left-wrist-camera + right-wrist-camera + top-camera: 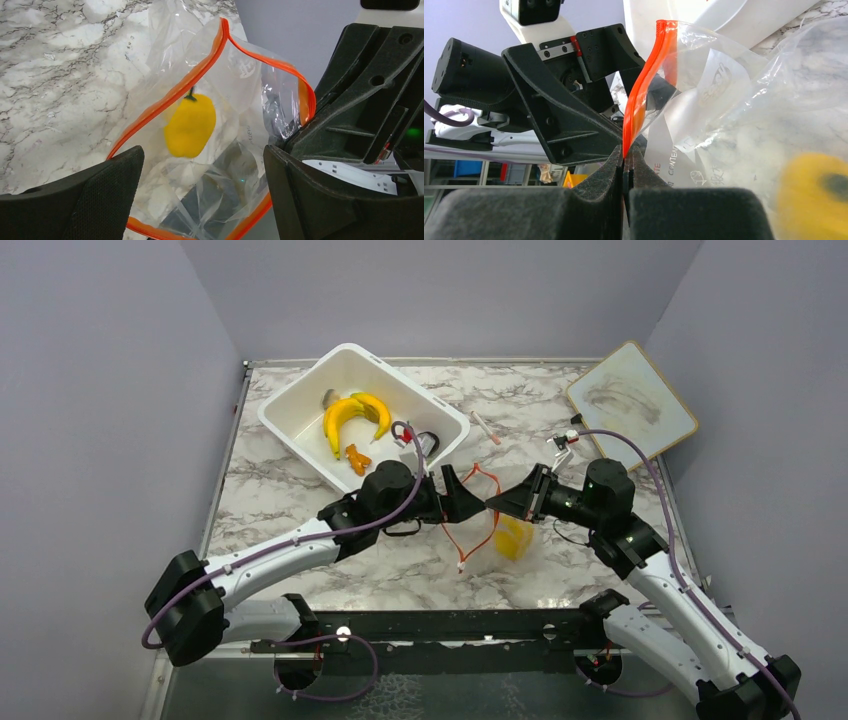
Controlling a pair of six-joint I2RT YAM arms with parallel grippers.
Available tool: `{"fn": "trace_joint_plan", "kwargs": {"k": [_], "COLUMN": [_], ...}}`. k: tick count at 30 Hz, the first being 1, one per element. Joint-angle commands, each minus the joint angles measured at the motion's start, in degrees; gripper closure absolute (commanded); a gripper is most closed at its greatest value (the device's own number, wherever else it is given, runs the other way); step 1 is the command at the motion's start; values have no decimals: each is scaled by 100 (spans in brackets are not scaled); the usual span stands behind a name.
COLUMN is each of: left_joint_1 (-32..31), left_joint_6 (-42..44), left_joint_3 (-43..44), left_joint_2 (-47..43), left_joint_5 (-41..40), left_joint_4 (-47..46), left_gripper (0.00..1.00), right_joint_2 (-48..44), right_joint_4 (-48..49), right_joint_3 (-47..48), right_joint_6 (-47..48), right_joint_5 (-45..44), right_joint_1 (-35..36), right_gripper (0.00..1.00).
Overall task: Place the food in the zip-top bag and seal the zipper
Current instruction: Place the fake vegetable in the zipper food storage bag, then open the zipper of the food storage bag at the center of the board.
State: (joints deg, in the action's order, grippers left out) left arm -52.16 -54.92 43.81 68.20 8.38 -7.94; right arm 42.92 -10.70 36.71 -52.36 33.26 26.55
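Since the zip-top bag [240, 95] looks limp (1 pepper [190, 125] inside), right gripper [624, 172] clamps its firmer zipper [639, 105]; left gripper [200, 175] gapes.

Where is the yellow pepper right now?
In the top view the yellow pepper sits inside the clear zip-top bag at mid-table, just below the right tool and down-right of the white tub.
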Motion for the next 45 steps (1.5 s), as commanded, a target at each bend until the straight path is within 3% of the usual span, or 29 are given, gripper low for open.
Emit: {"fn": "trace_joint_plan", "kwargs": {"k": [1,14,22,27,30,34,37,41,45], "left_joint_1": [-29,-22,-28,-28,-23,-31,-27,-30,-29], "left_joint_6": [256,1501,1793,1790,1764,1714,1636,1492,1358], "left_joint_3": [227,792,762,783,856,934,932,921,930], "left_joint_2": [-289,-1086,-503,-133,7,79,-40,-367,-609], "left_joint_5": [102,-1192,-811,-718,-609,-509,-616,-779,-854], "left_joint_4": [167,2067,1833,1424,1274,1261,1397,1538,1508], "left_gripper": [10,19,20,28,36,77,100,100,100], "right_joint_2": [-13,-103,-33,7,61,155,340,817,871], "right_joint_4": [76,-695,-984,-1076,-1288,-2019,-3048,-4662,-5489], "right_joint_3": [101,409,687,720,747,1017,1575,2830,3795], "right_joint_6": [-77,325,488,561,743,1185,1487,1773,1995], "right_joint_5": [-21,-527,-644,-623,-667,-1144,-2113,-3557,-4873], "right_joint_1": [22,24,26,24,24,26,26,26,22], "right_gripper": [99,99,99,99,99,99,99,99,99]}}
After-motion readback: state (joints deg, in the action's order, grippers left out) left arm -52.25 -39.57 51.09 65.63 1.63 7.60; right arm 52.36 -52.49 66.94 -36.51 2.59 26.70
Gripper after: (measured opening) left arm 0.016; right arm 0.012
